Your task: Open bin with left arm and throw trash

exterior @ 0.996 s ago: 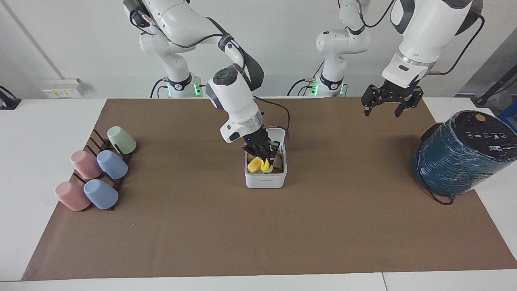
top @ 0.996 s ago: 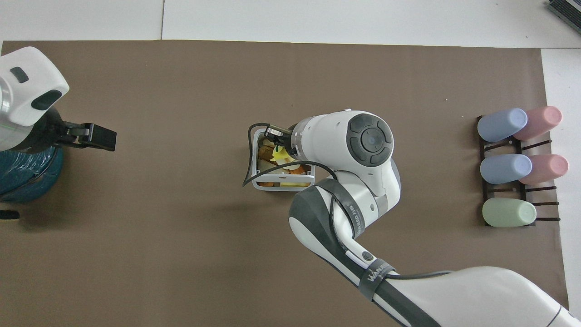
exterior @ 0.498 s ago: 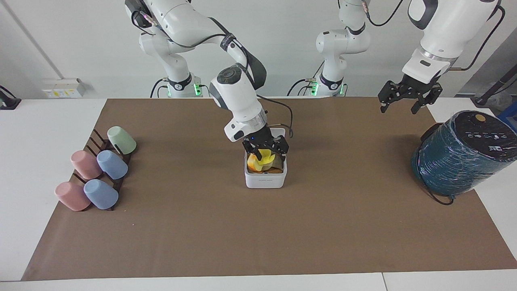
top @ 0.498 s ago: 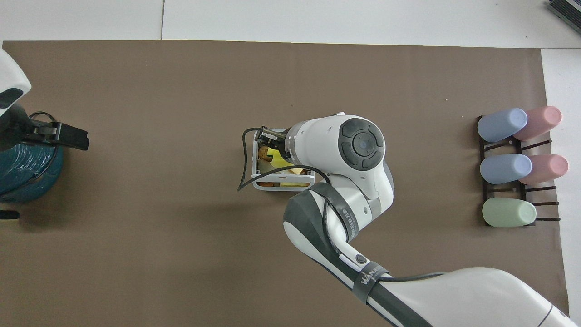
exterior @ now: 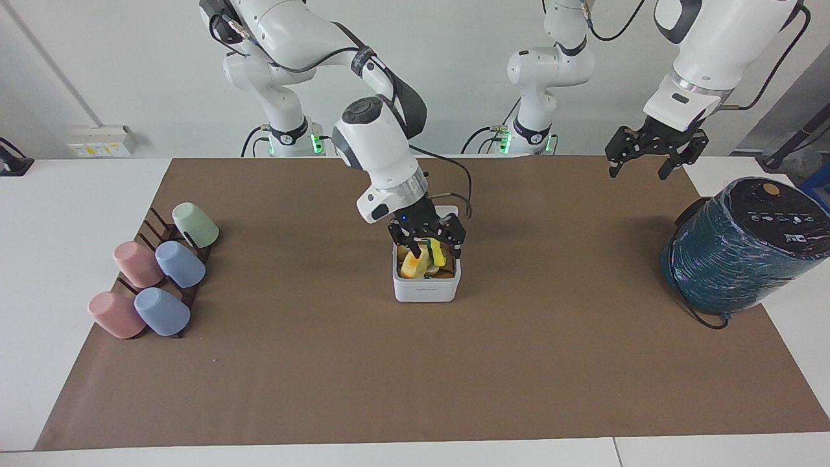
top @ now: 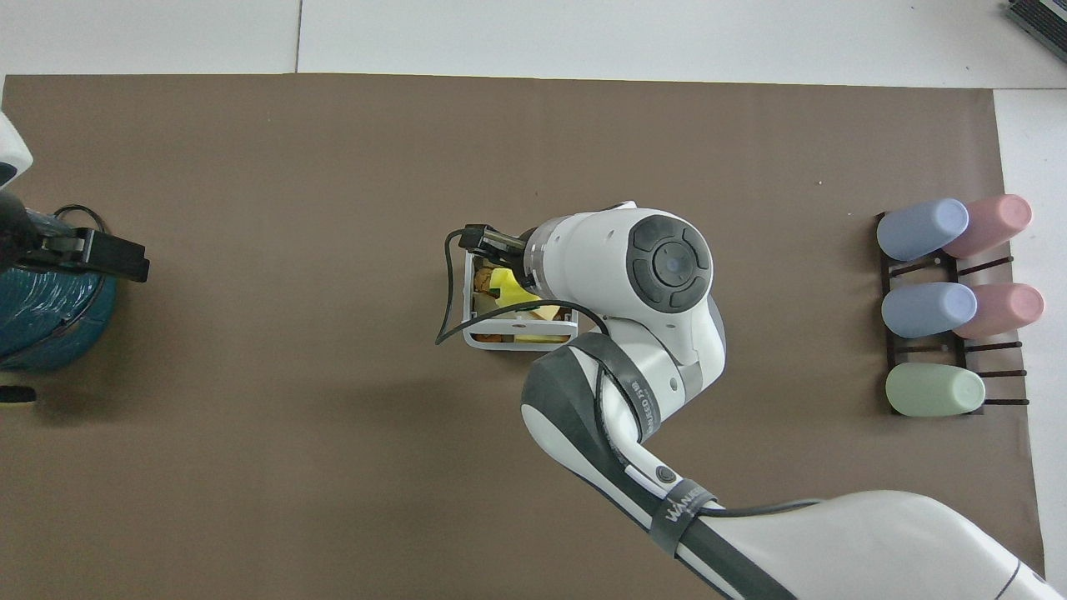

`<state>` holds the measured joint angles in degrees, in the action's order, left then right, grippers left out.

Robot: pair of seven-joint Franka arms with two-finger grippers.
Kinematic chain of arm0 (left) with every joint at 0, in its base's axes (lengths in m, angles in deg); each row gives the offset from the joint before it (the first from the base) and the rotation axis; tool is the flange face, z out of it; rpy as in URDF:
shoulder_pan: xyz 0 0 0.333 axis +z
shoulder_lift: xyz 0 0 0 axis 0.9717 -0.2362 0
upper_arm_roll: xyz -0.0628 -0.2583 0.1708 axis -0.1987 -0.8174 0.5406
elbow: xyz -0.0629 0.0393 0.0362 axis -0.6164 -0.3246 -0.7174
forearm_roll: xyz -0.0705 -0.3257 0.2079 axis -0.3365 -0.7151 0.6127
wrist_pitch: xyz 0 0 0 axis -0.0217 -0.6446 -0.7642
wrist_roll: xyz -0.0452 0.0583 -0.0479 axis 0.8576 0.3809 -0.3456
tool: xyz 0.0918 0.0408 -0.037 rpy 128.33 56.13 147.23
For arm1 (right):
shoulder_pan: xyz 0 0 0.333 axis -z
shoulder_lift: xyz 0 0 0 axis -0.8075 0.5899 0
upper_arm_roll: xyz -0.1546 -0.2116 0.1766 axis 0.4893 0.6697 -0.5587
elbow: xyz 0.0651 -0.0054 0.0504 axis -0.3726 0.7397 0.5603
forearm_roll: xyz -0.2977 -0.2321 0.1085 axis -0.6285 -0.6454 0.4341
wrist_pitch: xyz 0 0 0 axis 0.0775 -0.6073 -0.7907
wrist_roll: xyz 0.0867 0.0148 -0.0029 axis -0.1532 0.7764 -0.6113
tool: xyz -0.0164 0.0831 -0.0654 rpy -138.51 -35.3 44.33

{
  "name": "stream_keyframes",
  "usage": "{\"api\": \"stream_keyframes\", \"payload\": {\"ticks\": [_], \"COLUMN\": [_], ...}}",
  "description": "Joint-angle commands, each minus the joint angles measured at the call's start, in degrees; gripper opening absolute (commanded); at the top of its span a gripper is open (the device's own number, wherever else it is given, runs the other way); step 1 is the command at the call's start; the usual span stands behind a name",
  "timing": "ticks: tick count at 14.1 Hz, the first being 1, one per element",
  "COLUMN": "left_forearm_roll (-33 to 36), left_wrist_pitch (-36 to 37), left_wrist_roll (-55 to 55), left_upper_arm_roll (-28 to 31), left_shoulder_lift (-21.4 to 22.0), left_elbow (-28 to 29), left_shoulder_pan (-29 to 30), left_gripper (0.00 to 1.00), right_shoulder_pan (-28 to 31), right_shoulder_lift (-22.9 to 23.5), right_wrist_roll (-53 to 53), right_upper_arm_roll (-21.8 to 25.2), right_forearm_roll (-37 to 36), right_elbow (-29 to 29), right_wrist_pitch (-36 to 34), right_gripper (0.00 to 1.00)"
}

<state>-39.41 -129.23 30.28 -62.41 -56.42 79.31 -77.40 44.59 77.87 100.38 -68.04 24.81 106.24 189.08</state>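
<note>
The right gripper (exterior: 428, 245) hangs just over the open top of the bin (exterior: 426, 287). Its black fingers (exterior: 411, 249) are spread wide and hold nothing. Right under the fingers, inside the bin, lies the trash (exterior: 418, 264): a yellow wedge with an orange edge and a bright yellow scrap (exterior: 438, 253) that stands up between the fingertips. You cannot tell if the scrap touches a finger. More brown and cream bits lie lower down in the bin. From overhead the right arm covers much of the bin (top: 477, 336), but the yellow trash (top: 505, 283) shows beside the gripper (top: 493, 247).

The bin is a small white box in the middle of the brown mat (exterior: 324, 376) on the counter (exterior: 58, 214).

The left gripper (exterior: 639, 166) is up in the air over the mat's edge at the left arm's end of the counter, near the big dark teal appliance (exterior: 742, 250). Its fingers are open wide and empty. That arm waits.

At the right arm's end, five pastel cups (exterior: 159, 275) lie on a dark rack (exterior: 157, 227).
</note>
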Motion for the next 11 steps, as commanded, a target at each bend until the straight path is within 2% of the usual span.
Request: {"api": "stream_keyframes", "payload": {"ticks": [1, 3, 7, 11], "left_forearm_roll": [0.64, 0.64, 0.64, 0.64], "left_wrist_pitch": [0.8, 0.97, -0.86, -2.81], "left_wrist_roll": [0.09, 0.0, 0.17, 0.35], "left_upper_arm_roll": [0.3, 0.3, 0.3, 0.3], "left_shoulder_lift": [0.56, 1.25, 1.26, 1.17], "left_elbow": [-0.16, 1.14, 1.42, 1.42], "left_shoulder_pan": [0.36, 0.18, 0.18, 0.27], "left_gripper": [1.0, 1.0, 1.0, 1.0], "right_shoulder_pan": [2.91, 8.0, 17.85, 22.44], "right_shoulder_lift": [-3.1, -6.53, -12.34, -17.96], "right_wrist_roll": [-1.42, -8.25, -25.13, -30.53], "right_upper_arm_roll": [0.74, 0.66, 0.66, 0.75], "right_forearm_roll": [-5.21, -9.36, -9.38, -8.77], "right_elbow": [-1.12, -1.03, -1.03, -1.12], "right_wrist_pitch": [-4.65, -8.78, -17.13, -26.27], "right_gripper": [1.0, 1.0, 1.0, 1.0]}}
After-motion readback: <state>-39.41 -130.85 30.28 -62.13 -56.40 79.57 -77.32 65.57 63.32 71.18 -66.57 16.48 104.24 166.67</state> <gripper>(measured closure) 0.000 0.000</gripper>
